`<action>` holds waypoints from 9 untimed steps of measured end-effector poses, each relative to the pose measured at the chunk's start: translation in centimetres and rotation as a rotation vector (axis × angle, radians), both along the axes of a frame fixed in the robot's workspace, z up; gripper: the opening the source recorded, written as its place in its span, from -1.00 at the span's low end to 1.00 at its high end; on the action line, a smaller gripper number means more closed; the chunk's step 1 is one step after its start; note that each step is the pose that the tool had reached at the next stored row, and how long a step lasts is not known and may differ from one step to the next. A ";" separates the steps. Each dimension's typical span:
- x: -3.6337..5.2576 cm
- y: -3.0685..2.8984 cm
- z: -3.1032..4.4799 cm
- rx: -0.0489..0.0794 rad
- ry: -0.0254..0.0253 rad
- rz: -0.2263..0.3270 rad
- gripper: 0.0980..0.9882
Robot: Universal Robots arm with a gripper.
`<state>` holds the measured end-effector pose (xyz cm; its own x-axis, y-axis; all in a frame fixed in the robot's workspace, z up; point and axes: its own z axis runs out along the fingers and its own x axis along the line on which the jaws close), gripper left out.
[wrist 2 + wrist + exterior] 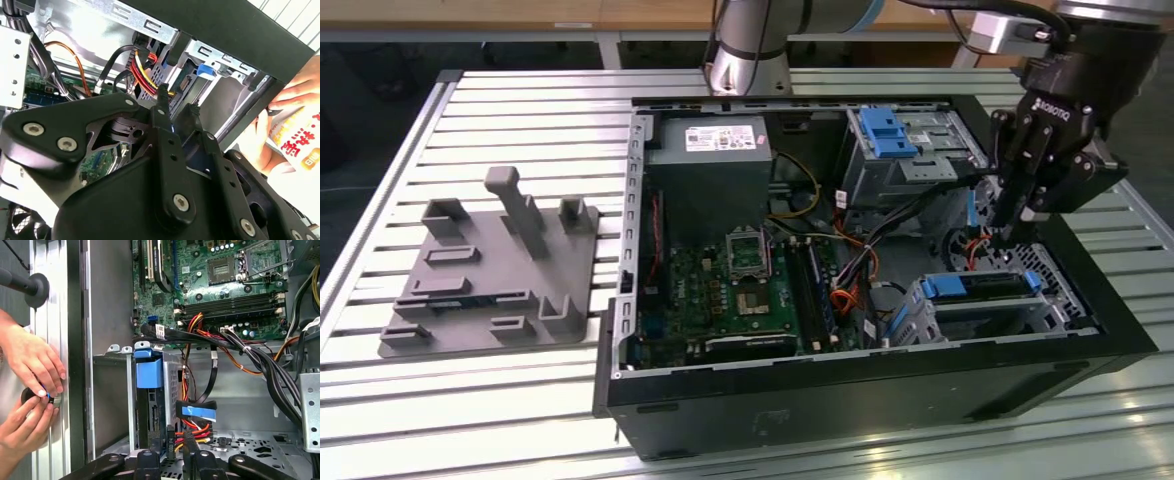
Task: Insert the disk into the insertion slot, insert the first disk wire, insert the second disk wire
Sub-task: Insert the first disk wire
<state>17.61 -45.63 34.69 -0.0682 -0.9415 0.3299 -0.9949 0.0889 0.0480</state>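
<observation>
Blue-framed disk (974,286) sat in the slot (1061,305), with the gripper (1015,233) part open beside it.
A tilted plug (172,439) could have jammed against the disk, and the taut wire could have snagged. One disk, one slot, two wires (counting a blue-tagged wire (199,412)), two hands (31,362) outside the case (854,400).

The silver-grey hard drive in its bright blue carrier (974,286) sits inside the perforated silver sheet-metal cage (1001,315), at the black computer case's (854,385) near corner, on the exterior view's right.
</observation>
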 end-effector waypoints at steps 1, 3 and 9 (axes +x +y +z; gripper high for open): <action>0.00 -0.05 -0.03 0.000 0.0000 0.000 -0.50; 0.00 -0.20 -0.12 0.000 0.0000 0.000 -0.50; 0.00 -0.53 -0.32 0.003 -0.0001 0.000 -0.50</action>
<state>17.61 -46.16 34.37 -0.0683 -0.9426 0.3268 -0.9949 0.0888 0.0482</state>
